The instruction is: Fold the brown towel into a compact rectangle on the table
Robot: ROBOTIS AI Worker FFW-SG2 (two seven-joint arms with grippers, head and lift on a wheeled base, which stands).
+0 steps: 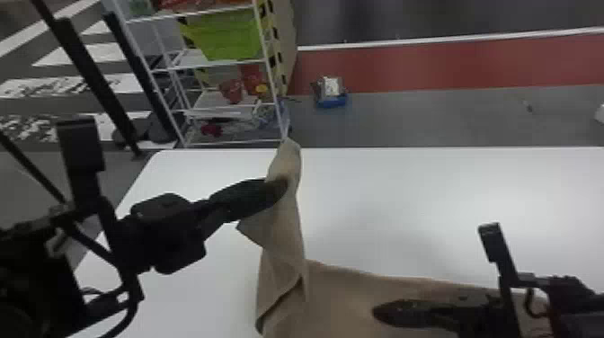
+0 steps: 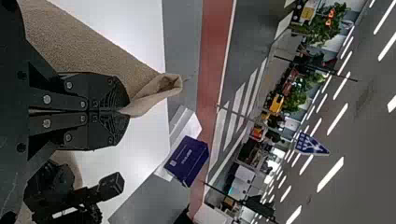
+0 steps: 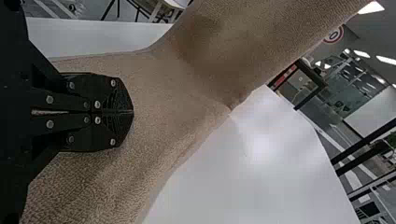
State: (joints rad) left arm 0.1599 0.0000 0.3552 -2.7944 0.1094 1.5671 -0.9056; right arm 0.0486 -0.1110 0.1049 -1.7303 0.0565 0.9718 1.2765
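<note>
In the head view my left gripper point(image 1: 276, 186) is shut on the brown towel point(image 1: 283, 233) near its raised end, left of the table's middle. From there the cloth hangs down in folds and spreads to the right along the near side. The left wrist view has the left gripper point(image 2: 127, 112) pinching the edge of the towel point(image 2: 93, 46), with a small flap past the tips. My right gripper point(image 1: 377, 311) is over the spread part at the lower right. In the right wrist view, the right gripper point(image 3: 132, 112) is shut, its tips against or just above the towel point(image 3: 177, 102).
The white table point(image 1: 404, 202) extends beyond the towel to the far edge and the right. Past its far left edge stands a white rack point(image 1: 179, 112) with a green bin point(image 1: 229, 36). A blue-based item point(image 1: 331, 92) lies on the floor behind.
</note>
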